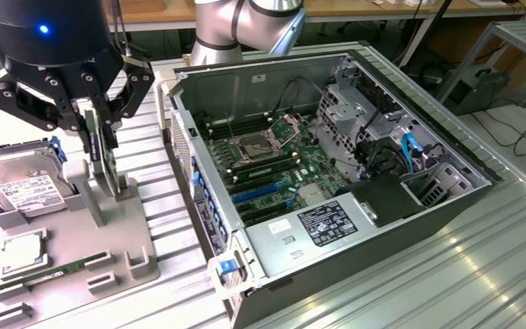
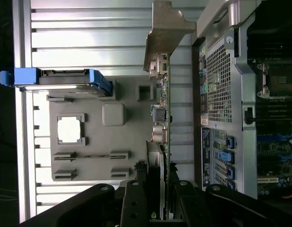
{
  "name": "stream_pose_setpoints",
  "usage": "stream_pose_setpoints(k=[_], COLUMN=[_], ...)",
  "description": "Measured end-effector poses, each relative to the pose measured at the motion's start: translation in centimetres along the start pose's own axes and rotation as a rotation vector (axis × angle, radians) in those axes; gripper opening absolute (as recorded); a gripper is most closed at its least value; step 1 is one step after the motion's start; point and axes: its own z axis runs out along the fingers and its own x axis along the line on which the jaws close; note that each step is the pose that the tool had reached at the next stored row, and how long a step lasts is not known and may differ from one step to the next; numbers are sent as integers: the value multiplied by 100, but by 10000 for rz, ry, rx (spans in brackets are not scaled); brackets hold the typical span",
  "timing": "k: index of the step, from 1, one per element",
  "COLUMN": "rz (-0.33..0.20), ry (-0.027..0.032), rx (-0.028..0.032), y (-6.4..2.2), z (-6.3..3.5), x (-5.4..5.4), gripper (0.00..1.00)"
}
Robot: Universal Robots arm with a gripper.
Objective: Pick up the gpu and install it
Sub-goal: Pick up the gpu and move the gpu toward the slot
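Entry, gpu (image 1: 107, 164) (image 2: 165, 118): it is standing on edge at the slotted post of the grey holder tray (image 1: 71, 253) (image 2: 122, 142), on the exterior view's left of the open computer case (image 1: 235, 82) (image 2: 221, 85). It is well apart from the blue expansion slots (image 1: 258, 192) on the motherboard. The claw (image 1: 101, 137) (image 2: 160, 208) is clamping the card from above, one finger pressing on each face. I am not able to tell whether the lower edge is clear of the post. Hazards I am judging from here: the grip is bearing on a thin board, so a slight tilt could be letting the card pivot or slip between the fingers. A lift that is not straight could be snagging the card in the post and dragging the tray. The hard drive (image 1: 21, 181) (image 2: 60, 78) is sitting just beside the card on the same tray and could be knocked. The case wall is standing between the card and the slots, so a low carry could be striking the bracket on it. Appearance: the card is showing a thin green edge with small dark and metal parts standing off one face. A long silver bracket (image 2: 162, 28) with a bent tab is capping the end farthest from the claw. It is looking rigid, light and easily scratched.
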Motion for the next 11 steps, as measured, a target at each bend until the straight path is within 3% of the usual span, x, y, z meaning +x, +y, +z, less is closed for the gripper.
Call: stream_pose_setpoints(k=[11], rz=[0], ry=[0], rx=[-2], y=[8], z=[-128], x=[-3], gripper=[27])
